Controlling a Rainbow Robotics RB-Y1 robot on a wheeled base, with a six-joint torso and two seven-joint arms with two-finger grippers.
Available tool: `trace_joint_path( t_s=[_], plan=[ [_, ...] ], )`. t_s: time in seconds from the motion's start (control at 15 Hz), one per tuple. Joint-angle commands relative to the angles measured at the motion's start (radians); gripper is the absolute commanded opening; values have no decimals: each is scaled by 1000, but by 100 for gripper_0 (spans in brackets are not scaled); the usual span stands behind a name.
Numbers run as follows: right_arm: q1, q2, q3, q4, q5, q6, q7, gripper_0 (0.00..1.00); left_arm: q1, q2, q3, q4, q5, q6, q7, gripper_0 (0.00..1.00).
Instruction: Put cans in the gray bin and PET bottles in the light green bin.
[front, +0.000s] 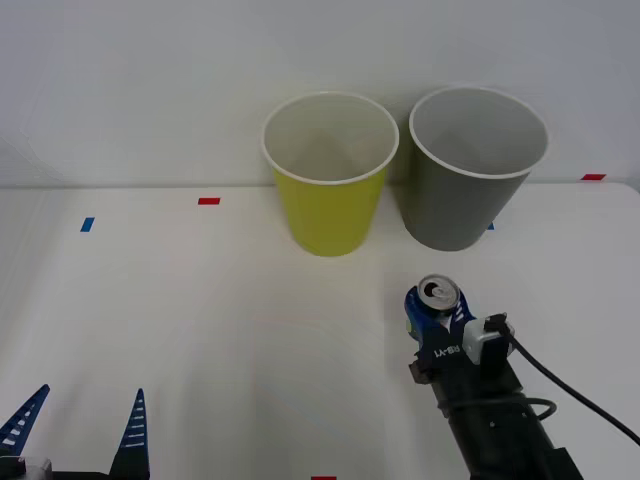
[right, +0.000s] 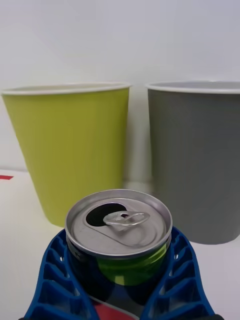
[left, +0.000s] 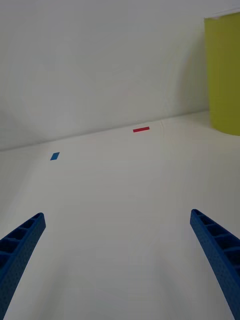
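Note:
A small silver can (front: 437, 294) (right: 119, 231) with a pull-tab top is held upright above the table in front of the gray bin (front: 470, 170) (right: 197, 160). My right gripper (front: 435, 312) (right: 120, 280) is shut on the can, its blue ribbed fingers (right: 180, 280) hugging both sides. The light green bin (front: 328, 175) (right: 70, 150) (left: 223, 75) stands to the left of the gray one at the back of the table. My left gripper (front: 80, 430) (left: 120, 260) is parked open at the table's front left corner with nothing between its fingers.
Both bins stand upright near the back wall, close together, with pale insides. Small red tape marks (front: 208, 201) (front: 593, 177) and two blue ones (front: 87, 225) lie flat on the white table (front: 200, 330). A black cable (front: 570, 390) trails from my right wrist.

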Motion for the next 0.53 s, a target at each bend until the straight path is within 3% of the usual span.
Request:
trace_joint_path(
  t_s=[0.07,0.27,0.53],
  plan=[
    [17,23,-53,-178,-10,196,-6,0,0,0,0,0,0,0,0,100],
    [16,25,-65,-244,-16,233,-27,0,0,0,0,0,0,0,0,100],
    [17,51,-93,-403,6,431,-49,0,0,0,0,0,0,0,0,100]
  ],
)
